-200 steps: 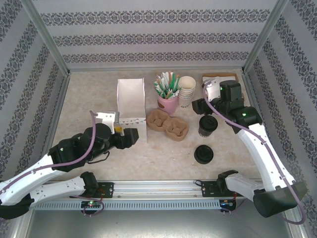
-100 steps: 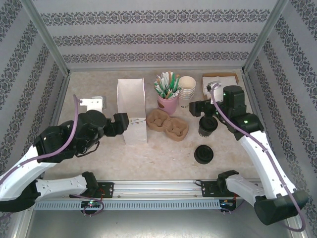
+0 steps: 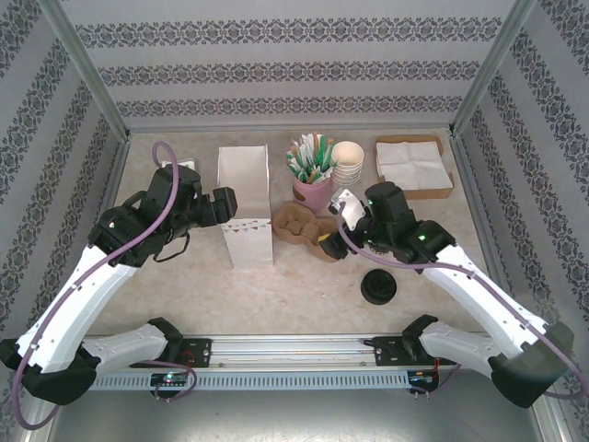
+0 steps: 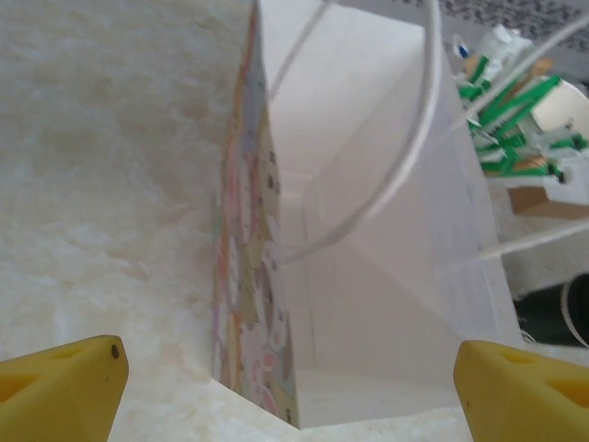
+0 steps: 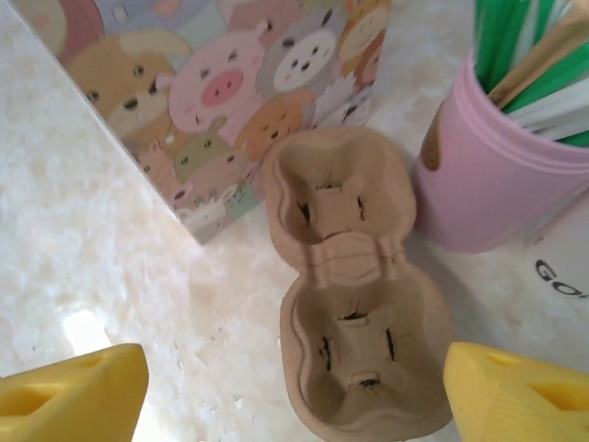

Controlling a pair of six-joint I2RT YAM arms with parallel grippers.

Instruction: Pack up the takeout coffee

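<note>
Top view: left gripper (image 3: pixel 224 204) is beside the left face of the upright bag (image 3: pixel 245 204). Right gripper (image 3: pixel 329 238) is over the carrier (image 3: pixel 308 228), just right of the bag. The lid (image 3: pixel 378 286) lies nearer.

Left wrist: jaws wide apart, empty, above the bag's open mouth.

Right wrist: jaws wide apart, empty, above the carrier. Pink cup (image 5: pixel 488 184) stands just beside it.

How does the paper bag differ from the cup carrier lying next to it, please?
The paper bag stands tall and upright, while the cup carrier lies low and flat. The bag has cartoon animals printed outside and is white inside; the carrier is plain brown pulp. The bag has thin cord handles and one deep cavity; the carrier has two shallow cup wells. Both open upward and look empty.
</note>
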